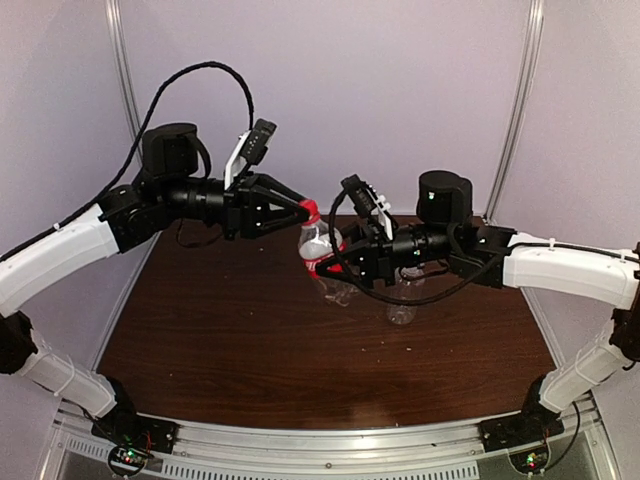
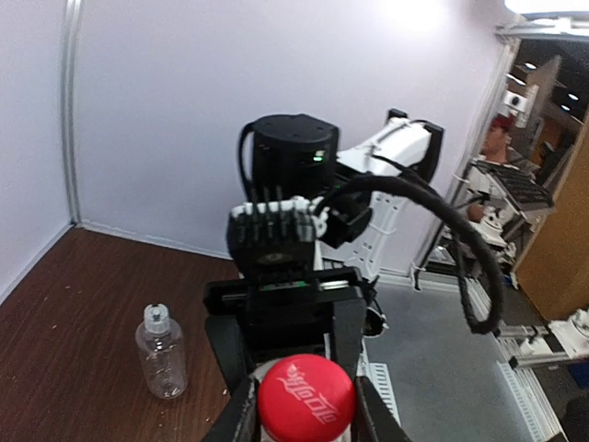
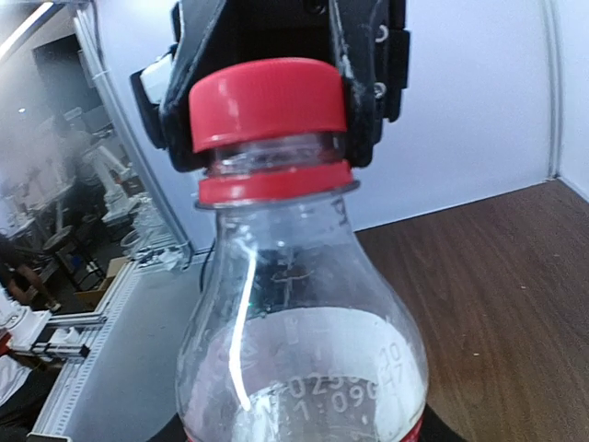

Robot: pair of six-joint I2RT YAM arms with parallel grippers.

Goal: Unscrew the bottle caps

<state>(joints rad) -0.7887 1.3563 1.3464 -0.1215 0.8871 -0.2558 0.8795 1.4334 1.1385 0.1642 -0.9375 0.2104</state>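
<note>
Aloft, left claw (image 1: 307,212) clamped on red cap (image 3: 267,101), right claw (image 1: 324,262) gripping slim bottle (image 3: 304,322)

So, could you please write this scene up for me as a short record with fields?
left gripper: shut on the red cap, one finger on each side
right gripper: shut around the small bottle, at its red label
red cap: seated on the neck, just above its ring
large bottle: upright on the table, apart from both grippers
white cap: on the large bottle
stage: neither cap off yet
</note>
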